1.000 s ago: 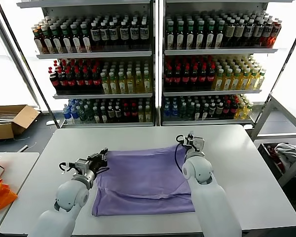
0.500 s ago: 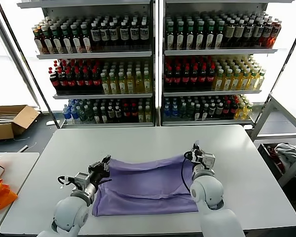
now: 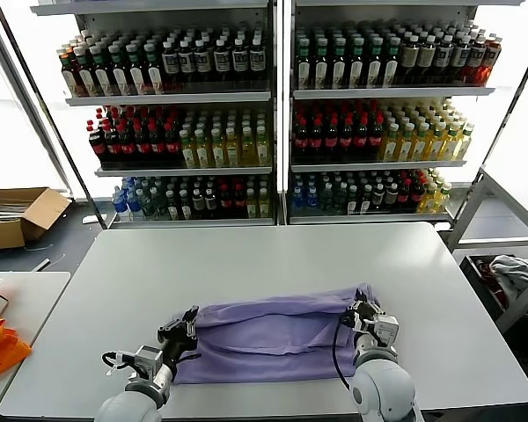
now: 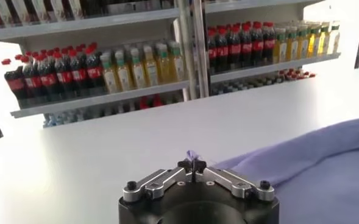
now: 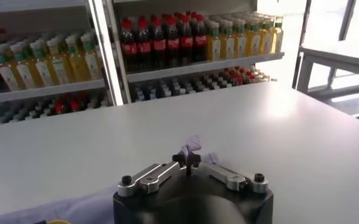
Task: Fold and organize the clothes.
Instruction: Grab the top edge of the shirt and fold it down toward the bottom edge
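Observation:
The lavender T-shirt (image 3: 273, 334) lies on the white table (image 3: 273, 255) near its front edge, folded over into a wide band; its printed front is hidden. My left gripper (image 3: 190, 316) is shut on the shirt's far left corner, and a tuft of lavender fabric (image 4: 192, 154) pokes out between its closed tips. My right gripper (image 3: 363, 299) is shut on the far right corner, with a small tuft (image 5: 193, 145) showing above its closed tips. Both grippers hold the far edge just above the table, over the shirt's front half.
Shelves of bottles (image 3: 273, 114) stand behind the table. An orange cloth (image 3: 0, 343) lies on a side table at the left. A grey-white cloth pile (image 3: 513, 268) sits in a bin at the right. A cardboard box (image 3: 18, 215) is on the floor at the left.
Both grippers have drawn the shirt's far edge toward the table's front edge, folding the shirt from a wide flat spread into a narrower band.

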